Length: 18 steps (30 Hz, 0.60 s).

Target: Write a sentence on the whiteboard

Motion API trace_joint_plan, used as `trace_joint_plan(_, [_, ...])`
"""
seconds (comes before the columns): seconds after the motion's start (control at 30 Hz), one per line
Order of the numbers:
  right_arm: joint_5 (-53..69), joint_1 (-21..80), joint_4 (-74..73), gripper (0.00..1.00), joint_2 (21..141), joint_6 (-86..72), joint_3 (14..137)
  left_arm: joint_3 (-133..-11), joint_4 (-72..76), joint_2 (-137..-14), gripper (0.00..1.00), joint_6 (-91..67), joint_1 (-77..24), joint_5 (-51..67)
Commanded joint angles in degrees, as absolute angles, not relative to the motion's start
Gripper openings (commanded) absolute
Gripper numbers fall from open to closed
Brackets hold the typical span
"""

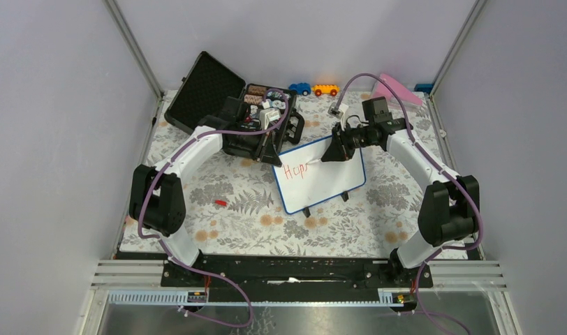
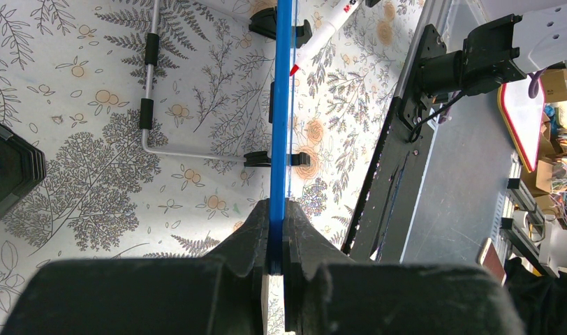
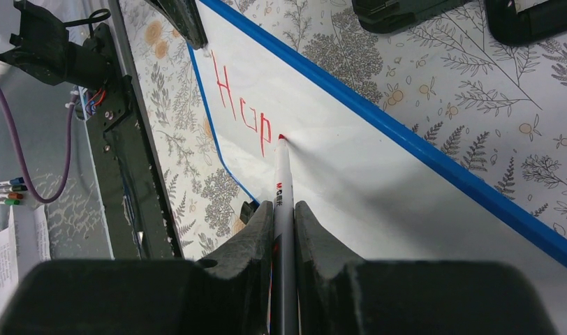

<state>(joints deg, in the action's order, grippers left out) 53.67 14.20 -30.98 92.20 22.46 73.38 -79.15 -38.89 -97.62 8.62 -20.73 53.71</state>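
Note:
The whiteboard [image 1: 322,180] stands tilted on its black feet at the table's middle, blue-framed. Red letters "Hop" [image 1: 293,169] sit at its upper left; they also show in the right wrist view [image 3: 242,112]. My left gripper [image 1: 270,155] is shut on the board's upper left edge; in the left wrist view the blue frame [image 2: 281,105] runs edge-on between its jaws [image 2: 276,234]. My right gripper [image 1: 333,152] is shut on a white marker [image 3: 283,188], whose red tip [image 3: 281,137] touches the board [image 3: 350,160] just after the "p".
An open black case [image 1: 218,105] with small items lies behind the left gripper. Toy cars [image 1: 314,88] and a pink object [image 1: 399,89] sit at the back edge. A red marker cap [image 1: 221,203] lies on the floral cloth, left of the board.

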Motion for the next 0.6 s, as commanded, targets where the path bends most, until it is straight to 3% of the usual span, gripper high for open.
trace_joint_plan(0.0, [53.34,14.75,-28.99,0.00,93.19,22.40,75.71,-79.28,-38.67,-97.21,0.00,10.28,-21.26,52.82])
trace_joint_plan(0.57, [51.91,16.08,-29.06,0.00,91.85,23.45,71.19,-79.52,-38.67,-97.38,0.00,10.20,-21.27,52.92])
